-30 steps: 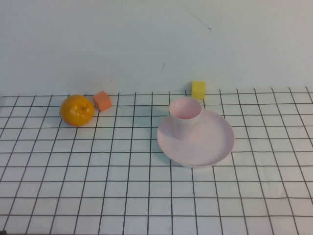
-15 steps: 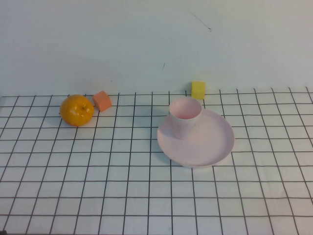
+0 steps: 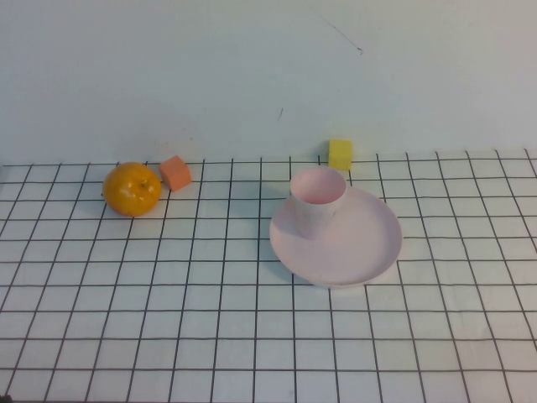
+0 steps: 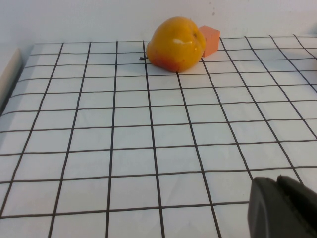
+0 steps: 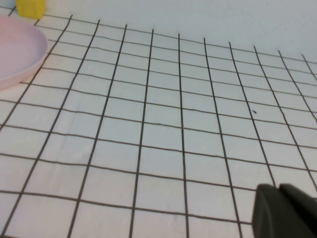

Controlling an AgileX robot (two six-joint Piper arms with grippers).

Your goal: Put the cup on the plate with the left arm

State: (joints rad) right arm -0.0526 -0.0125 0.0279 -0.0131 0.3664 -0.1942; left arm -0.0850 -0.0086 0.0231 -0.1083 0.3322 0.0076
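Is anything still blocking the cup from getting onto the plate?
Nothing visible. The cup already stands upright on the plate, at its far-left part. The orange and both blocks sit clear of it. The left tool and right tool are both away, over bare table.

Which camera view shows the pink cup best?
The high view: the cup stands upright and whole on the far-left part of the plate. The left wrist view shows no cup, but the left pincer well above the table. The right wrist view shows the plate's edge and the right pincer, also no cup.
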